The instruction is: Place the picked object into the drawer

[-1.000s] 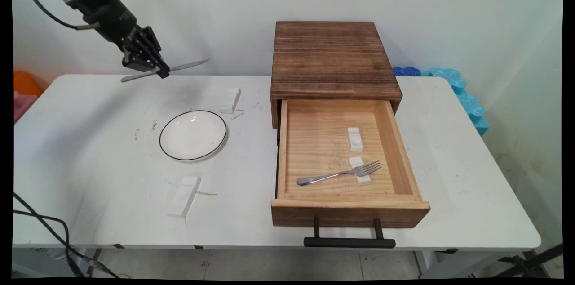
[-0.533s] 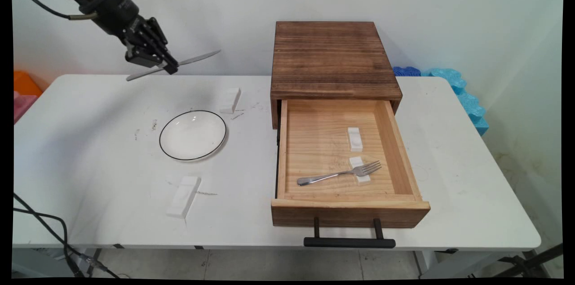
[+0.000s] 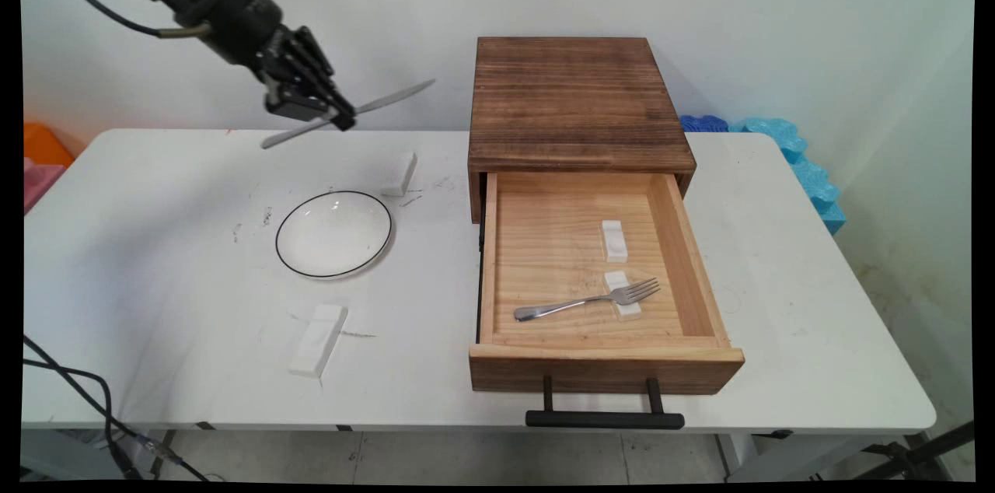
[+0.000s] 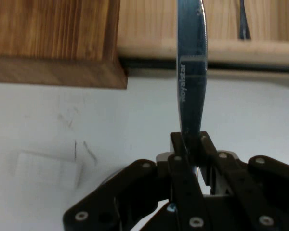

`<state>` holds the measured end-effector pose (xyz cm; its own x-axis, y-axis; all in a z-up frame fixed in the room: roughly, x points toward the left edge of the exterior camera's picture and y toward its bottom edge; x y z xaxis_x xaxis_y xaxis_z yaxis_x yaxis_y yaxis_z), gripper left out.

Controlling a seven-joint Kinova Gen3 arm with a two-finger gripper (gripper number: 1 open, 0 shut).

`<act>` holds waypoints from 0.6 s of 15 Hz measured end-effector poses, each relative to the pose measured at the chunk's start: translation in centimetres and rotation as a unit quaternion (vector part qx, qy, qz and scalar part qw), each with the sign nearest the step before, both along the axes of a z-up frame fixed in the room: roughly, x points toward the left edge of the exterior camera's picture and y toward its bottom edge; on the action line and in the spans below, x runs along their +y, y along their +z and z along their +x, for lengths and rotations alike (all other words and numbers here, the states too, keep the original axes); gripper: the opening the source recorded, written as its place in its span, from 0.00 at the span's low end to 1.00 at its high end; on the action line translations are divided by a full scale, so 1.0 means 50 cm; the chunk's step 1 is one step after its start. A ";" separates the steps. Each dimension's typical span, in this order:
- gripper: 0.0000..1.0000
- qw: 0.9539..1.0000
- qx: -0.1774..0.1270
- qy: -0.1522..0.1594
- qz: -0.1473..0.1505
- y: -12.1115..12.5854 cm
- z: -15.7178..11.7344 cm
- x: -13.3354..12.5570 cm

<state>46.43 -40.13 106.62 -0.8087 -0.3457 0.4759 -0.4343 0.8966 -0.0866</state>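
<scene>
My black gripper [image 3: 336,118] hangs above the table's far left part, shut on a metal table knife [image 3: 389,97] held near its middle, blade end pointing right toward the wooden drawer box [image 3: 575,96]. In the hand view the gripper [image 4: 192,140] clamps the knife [image 4: 191,67], whose blade runs up toward the box and open drawer. Below and in front of the gripper lie a white rest block [image 3: 399,173] and a black-rimmed white plate [image 3: 333,234]. The open drawer [image 3: 544,252] holds a fork [image 3: 591,299] propped on a white rest [image 3: 624,298], with another rest [image 3: 613,237] behind it.
A second white rest block [image 3: 318,340] lies near the table's front left. The drawer's black handle [image 3: 605,420] juts past the front edge. Blue foam [image 3: 785,143] lies at the back right, orange and pink items [image 3: 43,155] at the far left. Black cables [image 3: 85,392] hang at the lower left.
The gripper has carried the knife to the right, toward the wooden box, rising a little. Everything on the table and in the drawer has stayed put.
</scene>
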 end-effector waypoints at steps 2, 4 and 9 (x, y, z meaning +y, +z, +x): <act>0.00 1.000 0.004 0.008 -0.011 -0.002 -0.051 0.004; 0.00 1.000 0.007 0.015 -0.021 -0.005 -0.096 0.005; 0.00 0.999 0.010 0.026 -0.042 -0.017 -0.184 0.002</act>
<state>37.20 -40.04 105.75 -0.7814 -0.3448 0.5201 -0.4816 0.8632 -0.1514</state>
